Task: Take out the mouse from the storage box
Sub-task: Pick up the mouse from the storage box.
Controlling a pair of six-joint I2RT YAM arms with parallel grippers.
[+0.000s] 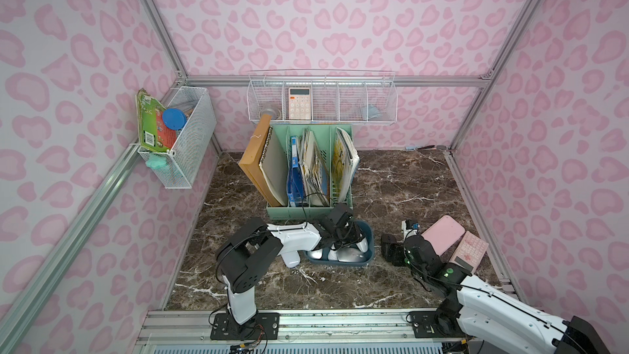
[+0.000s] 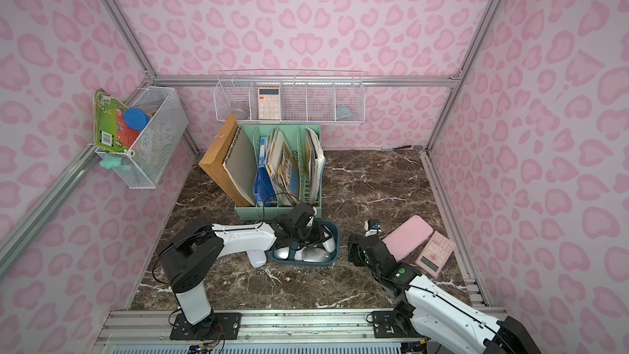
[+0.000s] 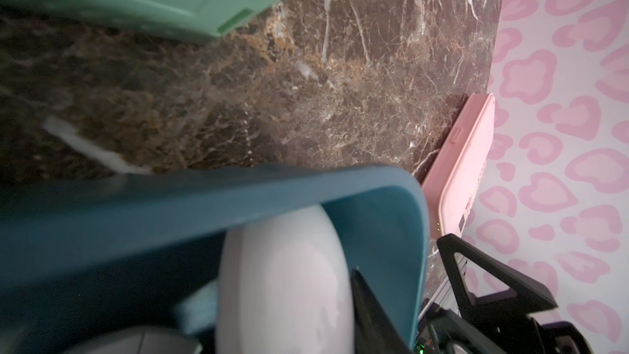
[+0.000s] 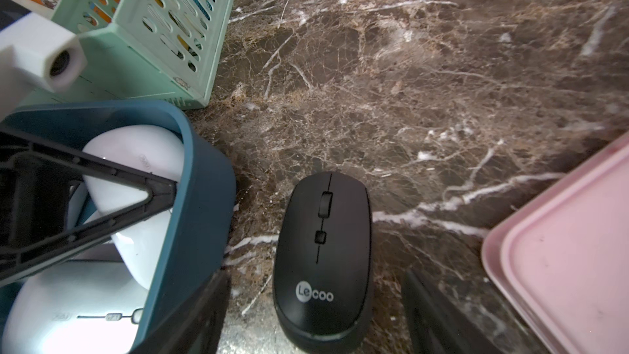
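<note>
Inside storage box [image 1: 370, 240] sat left gripper [image 1: 345, 240], jaws narrow around white mouse [image 3: 286, 284], grip unclear, right gripper [image 4: 316, 275] stood open astride black mouse [image 4: 323, 233]

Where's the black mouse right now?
In the right wrist view, the black mouse lies on the marble tabletop, between the storage box and the pink case.

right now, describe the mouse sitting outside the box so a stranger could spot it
Start at the dark marble table. Between the blue-teal storage box and the pink case lies one mouse. It alone is black, marked Lecoo; the mice in the box are white or silver.
</note>
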